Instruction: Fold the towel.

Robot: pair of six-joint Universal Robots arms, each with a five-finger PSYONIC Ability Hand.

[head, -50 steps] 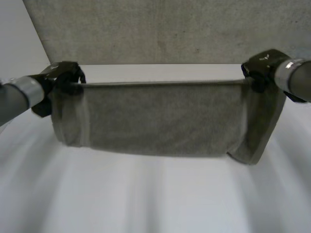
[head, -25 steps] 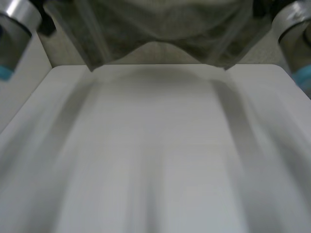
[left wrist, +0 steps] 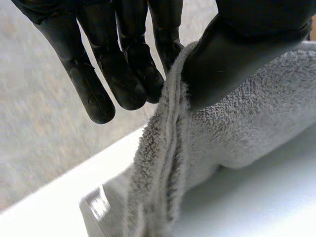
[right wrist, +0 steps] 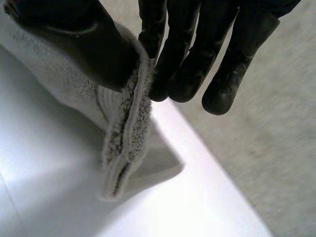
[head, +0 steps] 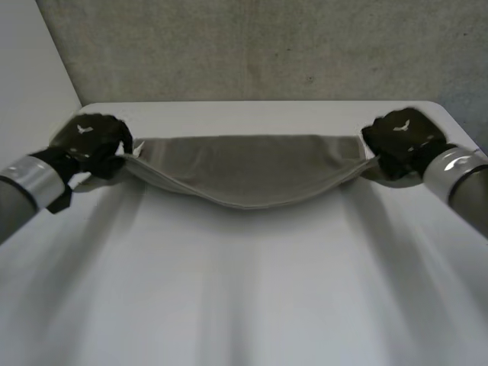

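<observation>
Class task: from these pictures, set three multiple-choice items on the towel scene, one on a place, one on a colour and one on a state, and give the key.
1. Where do the left hand and the right hand hold the towel?
A: both at its middle. B: at opposite ends. C: both at one end.

2. What colour is the towel?
A: red. B: blue. C: grey.

3. What is the left hand's state?
A: shut on the towel. B: open, off the towel. C: curled, holding nothing.

Key:
1 B, since the head view shows the towel spanning from one hand to the other.
2 C, since it looks grey in each view.
3 A, since the left wrist view shows the hand pinching the towel's edge.
</observation>
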